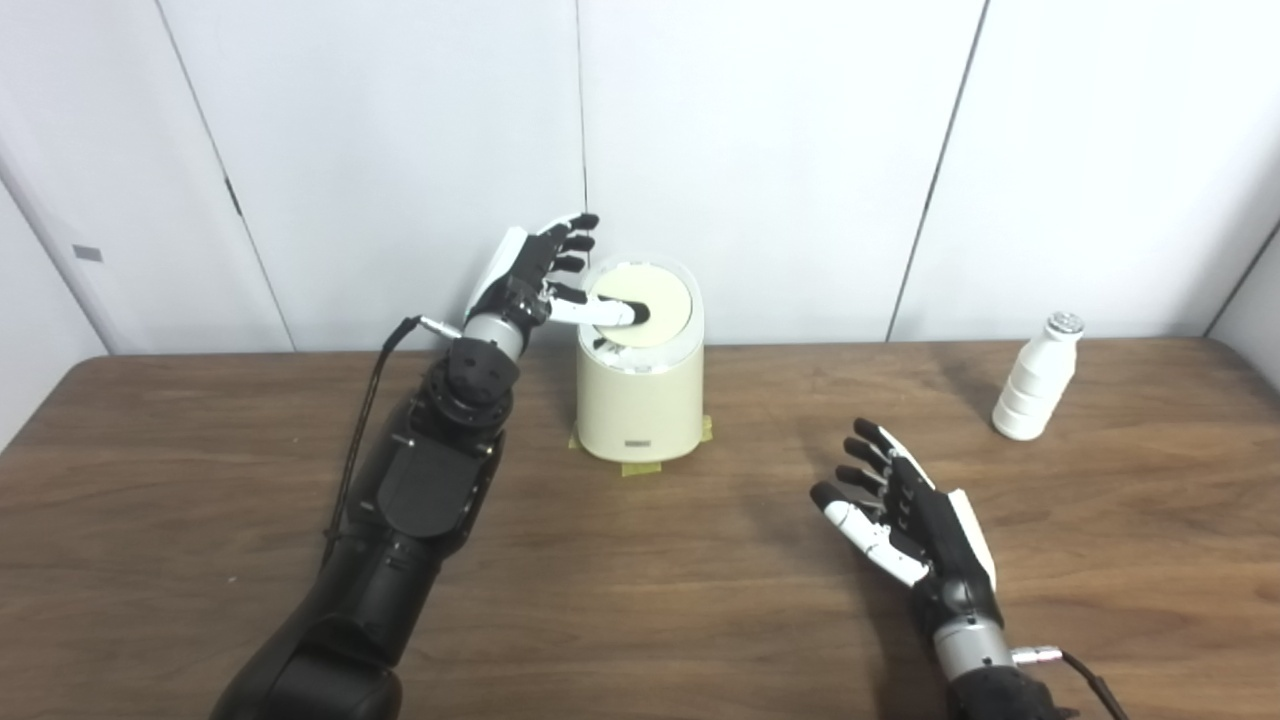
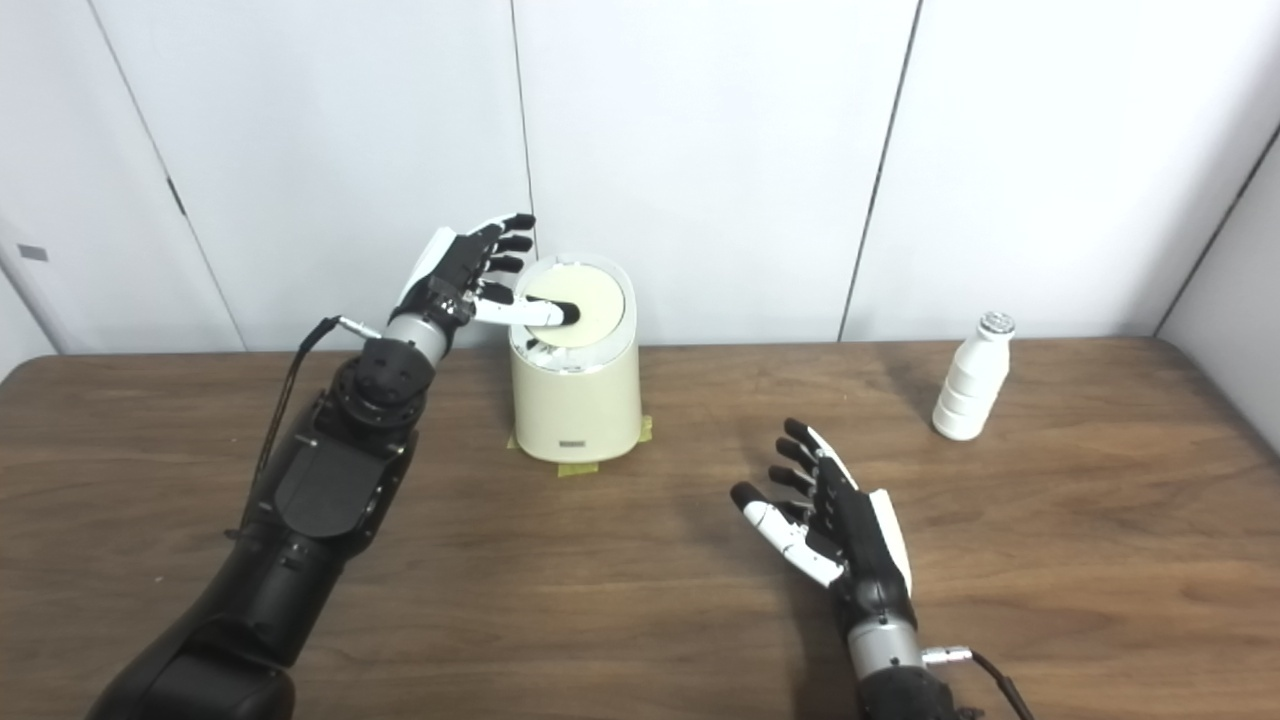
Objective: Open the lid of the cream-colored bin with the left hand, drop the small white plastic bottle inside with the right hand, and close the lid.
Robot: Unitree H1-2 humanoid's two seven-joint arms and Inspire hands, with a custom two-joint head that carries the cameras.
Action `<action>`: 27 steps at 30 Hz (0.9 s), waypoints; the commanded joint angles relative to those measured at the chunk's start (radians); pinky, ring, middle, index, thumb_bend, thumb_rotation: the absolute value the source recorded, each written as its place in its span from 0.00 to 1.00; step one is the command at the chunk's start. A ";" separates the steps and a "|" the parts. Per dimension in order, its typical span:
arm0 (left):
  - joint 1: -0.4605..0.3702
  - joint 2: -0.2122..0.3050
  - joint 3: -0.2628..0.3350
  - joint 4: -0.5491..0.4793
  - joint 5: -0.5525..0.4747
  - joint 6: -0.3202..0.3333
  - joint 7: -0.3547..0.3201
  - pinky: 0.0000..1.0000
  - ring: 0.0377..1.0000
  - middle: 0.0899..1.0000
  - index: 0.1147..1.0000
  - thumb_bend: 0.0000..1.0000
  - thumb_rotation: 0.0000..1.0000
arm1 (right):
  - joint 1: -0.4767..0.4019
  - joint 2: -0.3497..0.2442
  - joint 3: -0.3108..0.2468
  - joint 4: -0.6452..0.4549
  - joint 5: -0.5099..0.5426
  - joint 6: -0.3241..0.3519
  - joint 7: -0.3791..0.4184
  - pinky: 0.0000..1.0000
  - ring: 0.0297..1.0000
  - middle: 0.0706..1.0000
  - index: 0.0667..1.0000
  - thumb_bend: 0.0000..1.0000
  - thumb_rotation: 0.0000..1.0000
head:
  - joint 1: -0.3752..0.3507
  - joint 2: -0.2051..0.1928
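Cream plastic: the cream-colored bin stands at the back of the wooden table, near the wall, on scraps of yellowish tape. Its round lid looks tilted, the front edge dipped; I judge it a swing or push lid.
Left hand: my left hand is beside the bin's left shoulder, fingers spread and holding nothing, with the thumb laid across the lid's surface.
Step in hand: opening the lid. I'd press with the thumb near the lid's front edge, straight down, and hold it there; pushing sideways could shift the bin despite the tape.
Bottle: the small white plastic bottle stands upright, cap on, at the right rear of the table, well apart from the bin.
Right hand: my right hand hovers above the table's middle, empty, fingers apart, between bin and bottle but touching neither.
Caution: I can't tell how far the lid opens, so I'd confirm the gap before reaching for the bottle.
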 commanded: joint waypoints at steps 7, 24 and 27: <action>-0.080 0.021 -0.040 0.007 0.070 -0.037 0.012 0.70 0.83 0.87 0.91 0.90 0.06 | -0.038 0.007 0.000 -0.031 -0.004 -0.053 -0.015 0.65 0.80 0.86 0.88 0.52 0.42 | -0.004 0.002; -0.118 0.023 -0.121 -0.005 0.162 0.095 -0.017 0.61 0.74 0.84 0.86 0.88 0.00 | -0.037 0.010 -0.004 -0.037 0.042 -0.049 -0.012 0.64 0.80 0.86 0.87 0.56 0.42 | -0.005 0.006; -0.125 0.030 -0.146 -0.002 0.189 0.096 -0.022 0.64 0.76 0.84 0.86 0.89 0.00 | -0.037 0.007 -0.001 -0.037 0.033 -0.048 -0.012 0.64 0.80 0.86 0.87 0.56 0.42 | -0.007 0.007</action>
